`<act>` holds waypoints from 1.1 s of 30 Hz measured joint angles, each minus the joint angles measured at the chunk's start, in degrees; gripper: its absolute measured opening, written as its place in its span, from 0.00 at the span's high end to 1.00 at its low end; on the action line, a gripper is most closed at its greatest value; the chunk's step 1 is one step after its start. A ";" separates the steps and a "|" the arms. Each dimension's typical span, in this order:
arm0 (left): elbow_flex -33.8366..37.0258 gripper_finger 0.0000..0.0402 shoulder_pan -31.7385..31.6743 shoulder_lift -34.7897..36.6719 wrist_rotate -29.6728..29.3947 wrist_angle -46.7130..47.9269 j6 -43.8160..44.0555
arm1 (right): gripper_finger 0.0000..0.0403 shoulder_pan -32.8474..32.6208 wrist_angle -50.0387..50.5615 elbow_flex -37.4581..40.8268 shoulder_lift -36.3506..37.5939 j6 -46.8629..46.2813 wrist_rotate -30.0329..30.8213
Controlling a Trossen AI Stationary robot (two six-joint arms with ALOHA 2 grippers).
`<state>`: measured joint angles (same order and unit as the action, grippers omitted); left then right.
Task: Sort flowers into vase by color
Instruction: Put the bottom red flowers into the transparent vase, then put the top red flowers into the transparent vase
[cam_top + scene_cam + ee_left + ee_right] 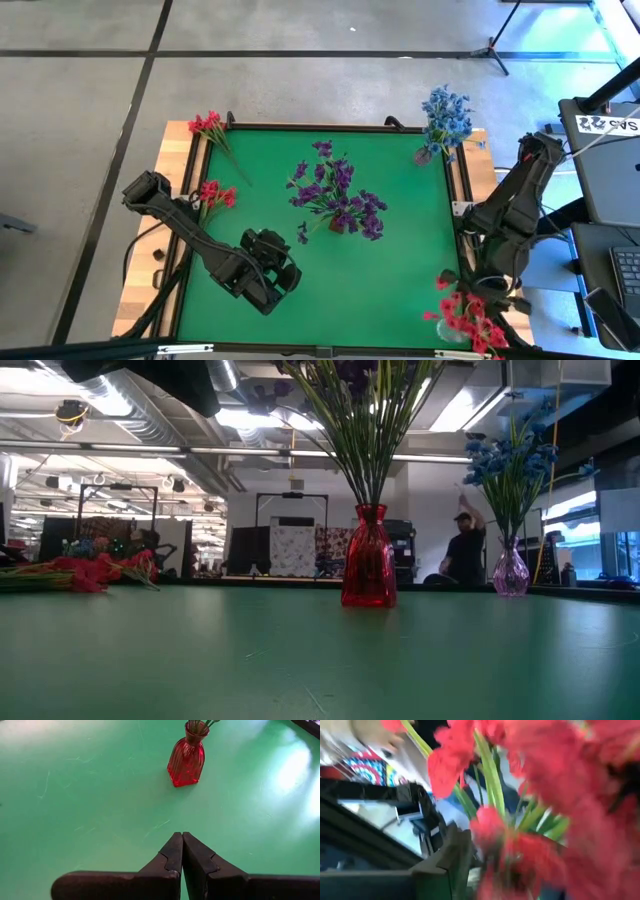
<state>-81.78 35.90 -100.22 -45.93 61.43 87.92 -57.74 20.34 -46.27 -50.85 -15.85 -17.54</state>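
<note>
The left gripper hangs over the green table, its two fingers pressed tight together with nothing between them. A red vase with purple flowers stands ahead of it, well apart. The right gripper is at the table's near right corner, right by a bunch of red flowers; its fingers are part open. More red flowers lie at the left edge. Blue flowers stand in a pink vase.
</note>
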 joint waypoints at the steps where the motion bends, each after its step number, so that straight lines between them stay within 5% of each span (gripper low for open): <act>1: 0.00 0.99 0.00 0.00 0.01 -0.02 0.00 | 0.56 0.00 3.18 -1.23 0.00 -0.07 0.05; 6: 0.00 0.99 0.02 0.00 0.63 -0.04 0.75 | 0.56 0.00 16.85 -6.72 0.16 -1.40 1.05; 11: 0.00 0.99 -0.95 0.00 3.41 2.30 10.65 | 0.55 -0.05 26.14 -11.34 0.99 -6.62 2.46; 15: 0.00 0.99 -3.56 0.00 11.85 9.74 20.11 | 0.55 -0.04 30.87 -14.54 1.97 -11.22 6.00; 23: 0.34 0.99 -9.80 1.52 19.67 28.98 22.17 | 0.55 -0.04 33.96 -17.57 4.00 -23.17 14.40; 26: 4.89 0.99 -13.02 5.86 20.65 28.32 17.20 | 0.55 0.00 33.58 -17.61 4.00 -28.31 16.16; 33: 23.02 0.99 -20.68 21.71 20.92 28.18 25.35 | 0.55 0.00 32.88 -17.59 3.57 -37.21 21.48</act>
<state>-58.76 15.22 -78.51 -25.02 89.60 113.27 -57.74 53.22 -63.86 -47.28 -53.07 3.94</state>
